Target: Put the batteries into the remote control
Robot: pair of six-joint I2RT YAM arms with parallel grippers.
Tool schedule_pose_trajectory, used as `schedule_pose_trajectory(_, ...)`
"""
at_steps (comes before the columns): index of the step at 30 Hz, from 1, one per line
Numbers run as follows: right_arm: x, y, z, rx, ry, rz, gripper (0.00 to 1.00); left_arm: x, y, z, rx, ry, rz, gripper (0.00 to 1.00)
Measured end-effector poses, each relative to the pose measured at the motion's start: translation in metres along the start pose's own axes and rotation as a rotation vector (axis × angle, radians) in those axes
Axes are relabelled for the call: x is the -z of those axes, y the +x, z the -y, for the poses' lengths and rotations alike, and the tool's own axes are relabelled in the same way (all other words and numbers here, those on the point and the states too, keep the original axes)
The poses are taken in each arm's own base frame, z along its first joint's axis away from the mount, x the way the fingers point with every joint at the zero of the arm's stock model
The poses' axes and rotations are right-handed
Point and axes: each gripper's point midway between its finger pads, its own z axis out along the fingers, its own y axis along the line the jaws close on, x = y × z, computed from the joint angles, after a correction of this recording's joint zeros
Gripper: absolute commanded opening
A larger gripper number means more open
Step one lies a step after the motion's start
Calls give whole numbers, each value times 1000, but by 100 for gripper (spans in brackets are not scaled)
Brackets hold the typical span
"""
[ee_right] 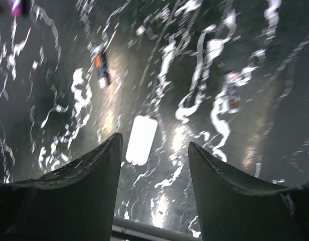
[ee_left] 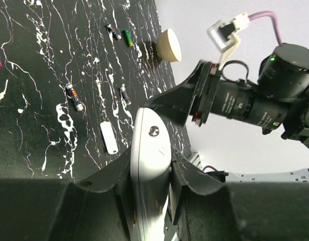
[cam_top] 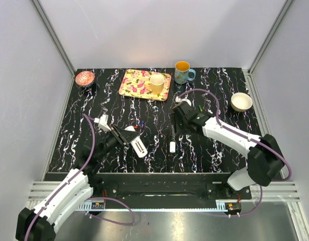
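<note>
Your left gripper (ee_left: pixel 152 169) is clamped on the remote control (ee_left: pixel 149 135), left of the table's centre. Your right gripper (ee_right: pixel 154 144) hangs with jaws apart above the small white piece (ee_right: pixel 142 139). The batteries (ee_right: pixel 102 68) lie loose on the table (ee_right: pixel 275 125) near it.

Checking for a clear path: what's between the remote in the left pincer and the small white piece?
Nothing; only bare tabletop separates the remote and the small white piece, clearest in the left wrist view.
</note>
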Motion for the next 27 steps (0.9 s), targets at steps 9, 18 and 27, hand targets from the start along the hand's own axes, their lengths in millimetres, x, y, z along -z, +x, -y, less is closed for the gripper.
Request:
schedule_pose_trajectory(9,-15,-30,97,-125,245,46,49,-7,-1,-1,55,38,22,0)
schedule_pose_trajectory(18,-31,-30,108,-126,285,43,66,-5,2,5,53,117,34,8)
schedule_pose_trajectory(27,-32,-40,112,-125,309,90,47,-2,7,4,76,174,45,0)
